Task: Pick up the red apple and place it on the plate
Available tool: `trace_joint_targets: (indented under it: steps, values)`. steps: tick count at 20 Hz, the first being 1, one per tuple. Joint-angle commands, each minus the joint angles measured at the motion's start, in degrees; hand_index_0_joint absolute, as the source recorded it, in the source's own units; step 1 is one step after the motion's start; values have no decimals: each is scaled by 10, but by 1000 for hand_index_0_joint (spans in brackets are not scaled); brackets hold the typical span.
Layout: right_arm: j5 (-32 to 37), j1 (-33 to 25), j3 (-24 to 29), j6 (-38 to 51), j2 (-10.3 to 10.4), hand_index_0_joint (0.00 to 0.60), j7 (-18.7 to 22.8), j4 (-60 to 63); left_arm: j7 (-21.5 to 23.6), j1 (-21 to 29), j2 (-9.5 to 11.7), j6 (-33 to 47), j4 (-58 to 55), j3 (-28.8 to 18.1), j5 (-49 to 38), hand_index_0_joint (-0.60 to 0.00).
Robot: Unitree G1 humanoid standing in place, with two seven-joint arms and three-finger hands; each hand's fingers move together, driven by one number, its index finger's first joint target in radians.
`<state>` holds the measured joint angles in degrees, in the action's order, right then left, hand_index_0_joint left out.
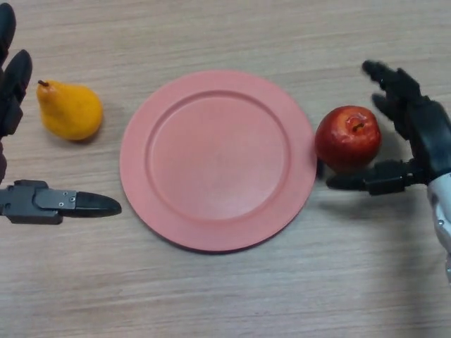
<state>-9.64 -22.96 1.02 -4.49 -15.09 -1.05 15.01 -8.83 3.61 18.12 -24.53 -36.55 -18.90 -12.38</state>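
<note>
**Right hand spread around the apple, plate bare**

Right hand (421, 134): enters from the view's right edge, palm turned toward the red apple (348, 137). Fingers (386, 76) reach up and over the far side of the fruit, fairly straight, tips apart from its skin. Thumb (366, 180) lies low along the near side, pointing toward the plate, its tip close under the apple's lower edge. The hand brackets the apple on two sides in a wide, unclosed span; no firm clasp visible, and whether the thumb actually touches the fruit cannot be told.

Apple: sits upright on the wooden table (232, 296), stem dimple facing up. Its left side is just beside the right rim of the pink plate (218, 160), touching or nearly so; it rests on the table, not on the plate.

Plate: round, centred in the view, flat on the table with nothing on it.

Yellow pear (69, 110): lies left of the plate, well apart from the apple, stem toward the upper left, near the plate's rim but not touching.

Left hand (42, 202): at the view's left edge, fingers at upper left beside the pear, thumb stretched out flat toward the plate below the pear. Spread and relaxed, holding nothing.
</note>
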Motion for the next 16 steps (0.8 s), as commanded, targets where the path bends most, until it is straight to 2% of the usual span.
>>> trace_joint_targets:
  steps: [1,4,8,10,11,12,13,14,16]
  values:
    - [-14,-38,21,68,-18,600,60,10,14,9,34,76,-23,-60,-6,0]
    - [-16,-38,25,71,-24,600,53,15,0,3,38,91,-9,-69,-5,0]
    - [-23,-51,29,21,-39,600,26,-56,4,11,47,94,-1,-91,-22,0]
    - [-45,-67,15,5,-31,600,27,-94,11,11,47,105,1,-94,-26,0]
    - [-47,-70,-2,-20,-9,600,16,-130,11,9,51,94,-4,-95,-34,0]
    - [-46,-72,-11,-28,0,600,11,-144,8,6,52,86,-10,-95,-38,0]
    - [-65,-74,-34,-25,19,600,9,-154,0,4,58,67,-21,-87,-27,0]
    - [-73,-75,-43,-18,27,600,9,-157,-2,6,58,62,-24,-85,-23,0]
    - [-65,-67,-93,-39,38,600,35,-168,-8,16,58,42,-32,-91,-27,0]
